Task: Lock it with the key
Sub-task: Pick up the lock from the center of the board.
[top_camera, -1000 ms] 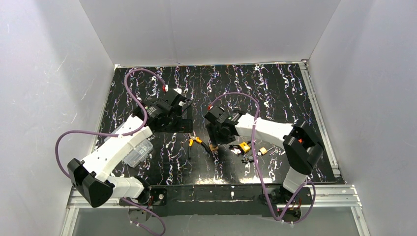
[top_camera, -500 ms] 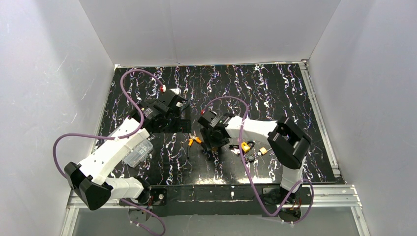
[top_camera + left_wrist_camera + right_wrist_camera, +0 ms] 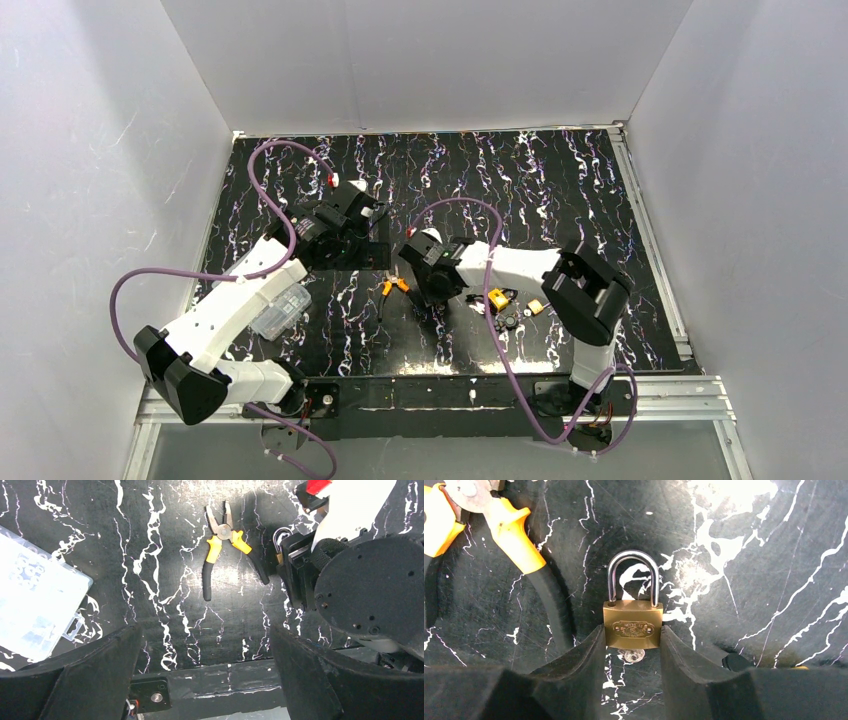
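A brass padlock (image 3: 633, 625) with a steel shackle lies on the black marbled table. My right gripper (image 3: 633, 639) is shut on its body, one finger on each side. A small silver piece (image 3: 631, 655), perhaps a key head, shows under the lock's bottom. In the top view my right gripper (image 3: 432, 292) sits low on the table beside the pliers. In the left wrist view the lock's shackle (image 3: 281, 536) pokes out from the right gripper. My left gripper (image 3: 205, 645) is open and empty, hovering over the table near the pliers; it also shows in the top view (image 3: 366, 256).
Yellow-handled pliers (image 3: 394, 288) lie just left of the lock and also show in the left wrist view (image 3: 224, 535). A clear plastic box (image 3: 280, 312) lies at the left. A yellow padlock (image 3: 497, 298), a small yellow piece (image 3: 535, 307) and dark keys (image 3: 508, 321) lie to the right.
My right gripper has come down and closed on the padlock, and the right arm's elbow has folded in. The left arm has barely moved.
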You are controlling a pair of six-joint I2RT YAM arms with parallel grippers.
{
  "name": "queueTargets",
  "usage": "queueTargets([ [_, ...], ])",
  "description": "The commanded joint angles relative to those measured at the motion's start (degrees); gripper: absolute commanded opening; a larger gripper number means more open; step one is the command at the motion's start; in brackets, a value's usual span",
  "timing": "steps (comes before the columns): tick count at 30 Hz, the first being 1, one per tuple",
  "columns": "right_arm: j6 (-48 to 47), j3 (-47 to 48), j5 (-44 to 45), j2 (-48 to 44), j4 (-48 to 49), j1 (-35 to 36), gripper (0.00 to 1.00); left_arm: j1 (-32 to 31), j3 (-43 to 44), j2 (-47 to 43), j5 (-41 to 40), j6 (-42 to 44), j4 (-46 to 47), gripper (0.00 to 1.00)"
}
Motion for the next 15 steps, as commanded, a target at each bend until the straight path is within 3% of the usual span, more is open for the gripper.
queueTargets([
  [1,-2.11,-4.63,3.04,-6.44,3.90,-0.05,0.18,0.59,-0.65,-1.15,2.16,-0.76,2.02,0.99],
  [4,-4.06,-6.05,1.57,-12.19,5.03,-0.04,0.10,0.86,-0.25,-0.71,3.75,-0.10,3.16,1.00],
  [8,-7.55,-6.37,-1.24,-21.61,4.02,-0.04,0.06,1.73,0.39,-0.95,7.89,1.45,5.15,0.99],
  [15,-14.64,-6.43,-12.48,-38.83,3.56,-0.04,0.06,3.97,2.46,-3.39,27.14,6.18,11.44,1.00],
])
